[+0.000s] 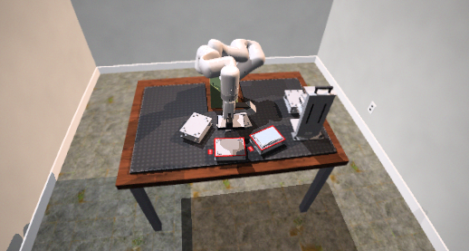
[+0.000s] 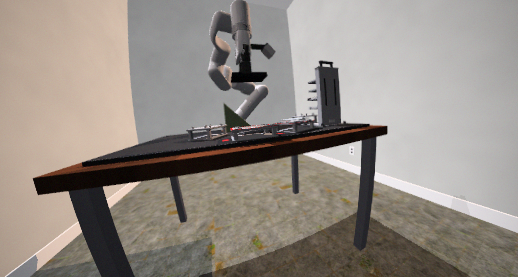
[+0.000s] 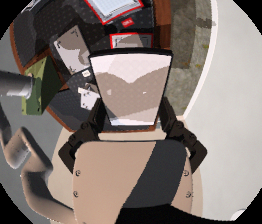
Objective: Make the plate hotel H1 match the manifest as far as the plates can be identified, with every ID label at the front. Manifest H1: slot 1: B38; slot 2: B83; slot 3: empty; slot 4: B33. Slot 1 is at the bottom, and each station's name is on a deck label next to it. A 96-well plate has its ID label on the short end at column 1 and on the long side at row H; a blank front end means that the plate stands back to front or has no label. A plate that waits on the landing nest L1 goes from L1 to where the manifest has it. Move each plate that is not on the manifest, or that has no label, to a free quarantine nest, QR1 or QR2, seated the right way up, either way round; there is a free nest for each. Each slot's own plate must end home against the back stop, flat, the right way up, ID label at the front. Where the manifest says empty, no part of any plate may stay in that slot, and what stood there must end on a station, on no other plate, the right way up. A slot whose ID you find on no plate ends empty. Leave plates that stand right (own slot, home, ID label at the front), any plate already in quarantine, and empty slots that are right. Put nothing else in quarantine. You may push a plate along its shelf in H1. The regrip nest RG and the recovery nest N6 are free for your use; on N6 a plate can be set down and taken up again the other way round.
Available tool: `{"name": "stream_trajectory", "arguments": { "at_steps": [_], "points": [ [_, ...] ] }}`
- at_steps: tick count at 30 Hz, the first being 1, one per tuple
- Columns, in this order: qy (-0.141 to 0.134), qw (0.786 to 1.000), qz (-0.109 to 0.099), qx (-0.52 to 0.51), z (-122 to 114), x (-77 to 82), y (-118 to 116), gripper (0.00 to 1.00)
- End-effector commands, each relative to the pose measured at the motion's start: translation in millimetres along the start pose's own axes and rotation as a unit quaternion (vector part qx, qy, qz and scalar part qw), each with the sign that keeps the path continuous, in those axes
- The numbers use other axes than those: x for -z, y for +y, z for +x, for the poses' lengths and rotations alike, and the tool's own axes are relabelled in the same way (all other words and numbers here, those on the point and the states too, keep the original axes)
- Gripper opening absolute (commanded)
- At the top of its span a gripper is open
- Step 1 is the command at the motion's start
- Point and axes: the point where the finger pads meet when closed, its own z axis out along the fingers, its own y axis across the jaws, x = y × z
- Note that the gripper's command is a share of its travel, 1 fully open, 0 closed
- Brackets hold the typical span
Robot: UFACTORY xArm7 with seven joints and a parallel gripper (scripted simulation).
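My gripper is shut on a 96-well plate and holds it flat, high above the middle of the table. In the wrist view the plate fills the gap between the two fingers, its pale top facing the camera. No ID label on it can be read. The plate hotel H1 is the tall grey tower with a handle at the table's right edge; its shelves stick out to the left. Another plate sits just left of the hotel tower.
Two red-framed nests lie near the front edge, below my gripper. An empty nest lies to the left. A low nest is under the arm. A green wedge block stands by the arm's base.
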Motion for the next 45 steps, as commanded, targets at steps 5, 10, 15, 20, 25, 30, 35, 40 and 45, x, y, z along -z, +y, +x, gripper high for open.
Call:
{"name": "stream_trajectory", "arguments": {
  "at_steps": [5,10,15,20,25,30,35,40,45],
  "points": [
    [0.000,1.000,-0.003,0.000,0,-10.8,0,0.00],
    [0.000,1.000,-0.003,0.000,0,-15.8,0,0.00],
    [0.000,1.000,-0.003,0.000,0,-24.2,0,0.00],
    [0.000,1.000,-0.003,0.000,0,-32.5,1,0.00],
    [0.000,1.000,-0.003,0.000,0,-39.1,1,0.00],
    [0.000,1.000,-0.003,0.000,0,-45.8,1,0.00],
    [0.000,1.000,-0.003,0.000,0,-54.1,1,0.00],
    [0.000,1.000,-0.003,0.000,0,-62.4,1,0.00],
    [0.000,1.000,-0.003,0.000,0,-67.4,1,0.00]
  ]
}}
